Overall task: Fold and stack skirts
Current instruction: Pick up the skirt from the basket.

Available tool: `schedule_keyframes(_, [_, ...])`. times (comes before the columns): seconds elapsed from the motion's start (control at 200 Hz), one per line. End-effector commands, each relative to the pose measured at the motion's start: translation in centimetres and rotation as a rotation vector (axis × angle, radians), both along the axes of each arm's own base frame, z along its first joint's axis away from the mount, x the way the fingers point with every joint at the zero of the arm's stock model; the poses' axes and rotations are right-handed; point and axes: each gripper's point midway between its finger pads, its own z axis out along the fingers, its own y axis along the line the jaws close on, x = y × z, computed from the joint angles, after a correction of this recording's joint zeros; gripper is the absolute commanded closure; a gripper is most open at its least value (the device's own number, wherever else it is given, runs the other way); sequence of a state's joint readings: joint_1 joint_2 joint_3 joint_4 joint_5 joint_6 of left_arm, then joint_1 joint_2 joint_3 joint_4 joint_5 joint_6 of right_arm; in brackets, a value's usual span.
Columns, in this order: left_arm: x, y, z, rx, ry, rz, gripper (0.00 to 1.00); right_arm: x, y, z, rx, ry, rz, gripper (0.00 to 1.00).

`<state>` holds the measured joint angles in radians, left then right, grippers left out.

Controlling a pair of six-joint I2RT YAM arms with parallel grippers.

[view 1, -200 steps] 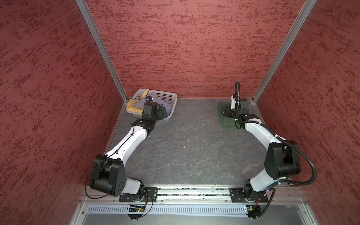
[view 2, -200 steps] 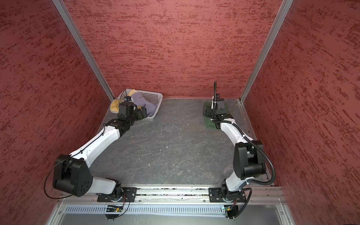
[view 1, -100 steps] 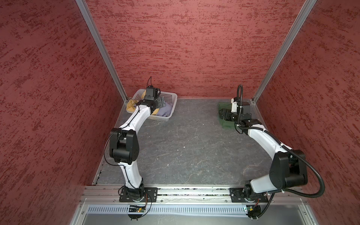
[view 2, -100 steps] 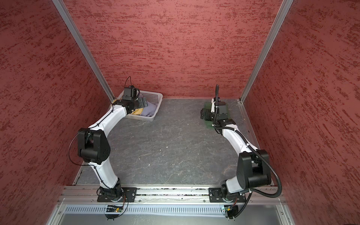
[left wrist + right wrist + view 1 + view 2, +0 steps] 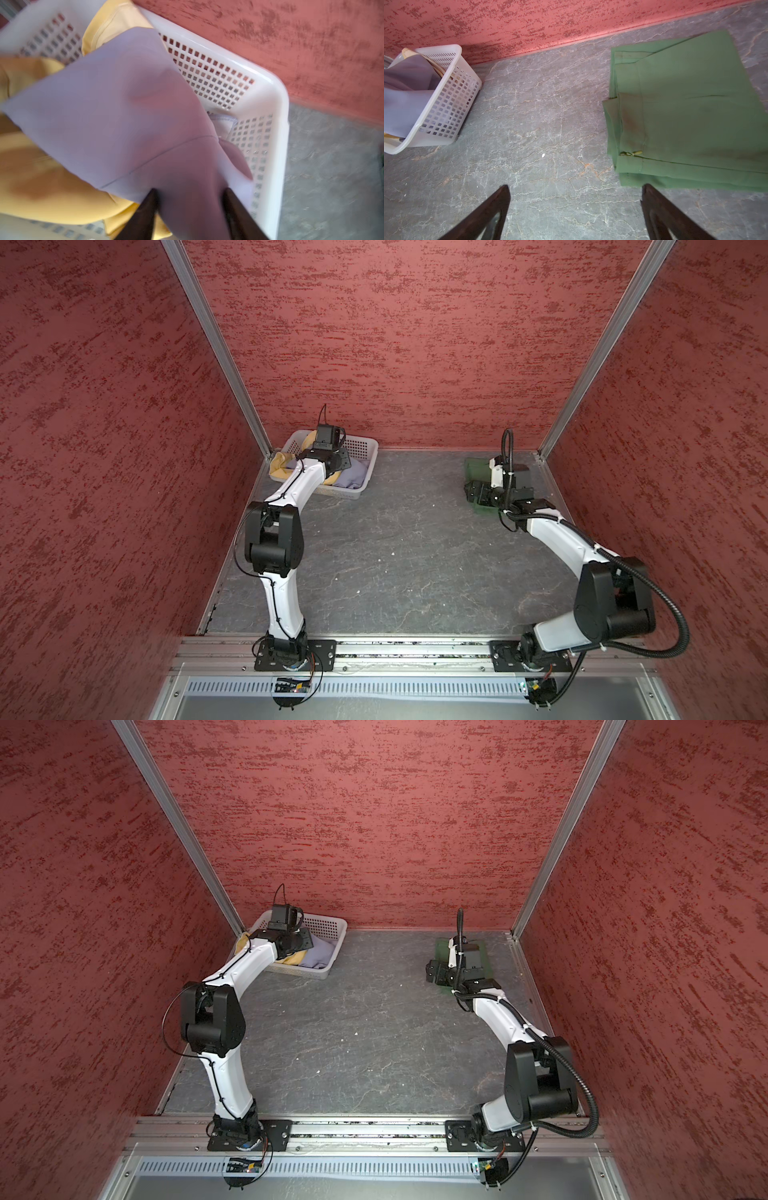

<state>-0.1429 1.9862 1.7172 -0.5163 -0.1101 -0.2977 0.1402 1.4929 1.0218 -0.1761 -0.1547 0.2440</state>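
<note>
Three skirts are in sight. In both top views the white basket (image 5: 361, 448) sits left of centre in the upper half of the frame, against the back wall (image 5: 395, 344), and we see the mustard yellow skirt (image 5: 277, 464) spilling over its left rim with the lavender skirt (image 5: 353, 479) bunched beside it inside. The left arm (image 5: 299, 485) reaches over that basket, and its wrist camera shows the left gripper (image 5: 188, 191) with the lavender cloth running between its two dark fingers (image 5: 145, 207); the picture is blurred, so we cannot tell whether the fingers pinch the cloth or merely flank it. From the right wrist camera we see lavender cloth rising above the basket rim. The dark green skirt (image 5: 695, 108) lies folded flat on the grey table (image 5: 539, 124), right of centre in the upper half of the top views, close to the back wall and well apart from the basket. The right gripper (image 5: 576, 187) hovers above the table at that skirt's edge, its fingers spread wide and released, with only bare table between them; one fingertip lines up with the green hem.
</note>
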Motion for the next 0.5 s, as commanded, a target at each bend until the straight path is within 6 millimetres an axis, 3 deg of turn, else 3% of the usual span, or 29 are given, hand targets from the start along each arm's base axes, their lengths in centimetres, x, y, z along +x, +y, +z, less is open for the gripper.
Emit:
schedule_keyframes(0.0, [0.9, 0.2, 0.9, 0.002, -0.030, -0.003, 0.71, -0.1, 0.6, -0.9, 0.020, 0.020, 0.019, 0.01])
schedule_keyframes(0.075, [0.9, 0.0, 1.3, 0.002, -0.034, -0.008, 0.85, -0.2, 0.7, -1.0, 0.021, 0.023, 0.021, 0.01])
schedule_keyframes(0.145, [0.9, -0.4, 2.2, 0.000, -0.055, -0.025, 0.88, -0.2, 0.8, -1.1, 0.024, 0.025, 0.026, 0.01])
schedule_keyframes(0.21, [0.9, -1.0, 3.5, 0.002, -0.090, -0.048, 1.00, -0.2, 0.8, -1.1, 0.026, 0.027, 0.028, 0.01])
schedule_keyframes(0.496, [0.1, -4.2, 11.2, 0.050, -0.267, -0.166, 1.00, -0.2, 1.4, -1.7, 0.039, 0.042, 0.045, 0.01])
